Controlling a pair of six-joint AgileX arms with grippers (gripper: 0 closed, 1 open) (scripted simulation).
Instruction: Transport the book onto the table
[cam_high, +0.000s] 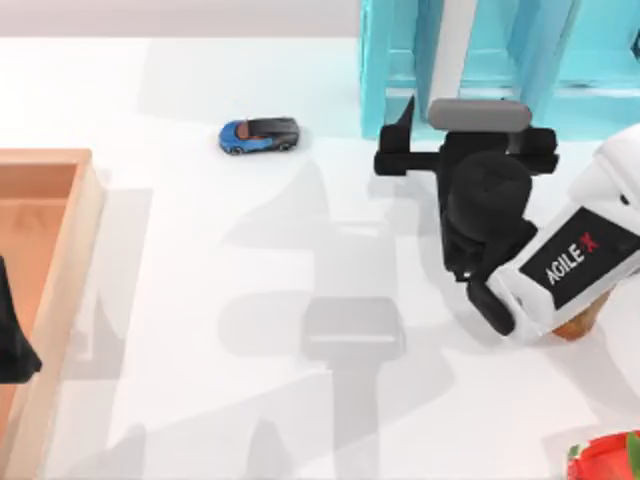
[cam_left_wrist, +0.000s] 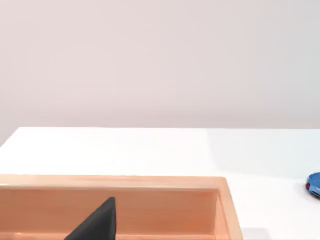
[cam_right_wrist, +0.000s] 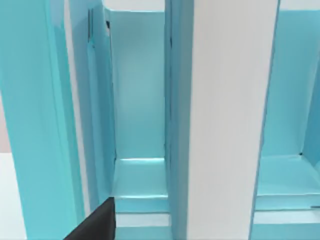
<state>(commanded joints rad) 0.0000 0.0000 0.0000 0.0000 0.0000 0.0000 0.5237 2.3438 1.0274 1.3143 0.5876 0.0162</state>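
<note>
Book (cam_high: 455, 45) pages show as a white upright strip inside the turquoise shelf unit (cam_high: 385, 70) at the far right of the tabletop (cam_high: 200, 300). In the right wrist view the book (cam_right_wrist: 230, 120) stands on end between shelf walls, its white page edges facing the camera and its teal cover running down one side.

The right gripper (cam_high: 460, 125) hovers just on the near side of the shelf unit, pointed at the book and not touching it. Its fingers are spread wide and hold nothing; one dark finger (cam_right_wrist: 97, 225) shows low in the wrist view.

The left gripper (cam_high: 12, 340) sits parked at the left edge over the orange-brown wooden tray (cam_high: 80, 230), fingers apart and empty, with one finger (cam_left_wrist: 97, 222) in front of the tray wall (cam_left_wrist: 150, 182).

A blue toy car (cam_high: 259, 135) rests on the tabletop, left of the shelf and well apart from the tray. A red object (cam_high: 605, 460) sits at the near right corner.
</note>
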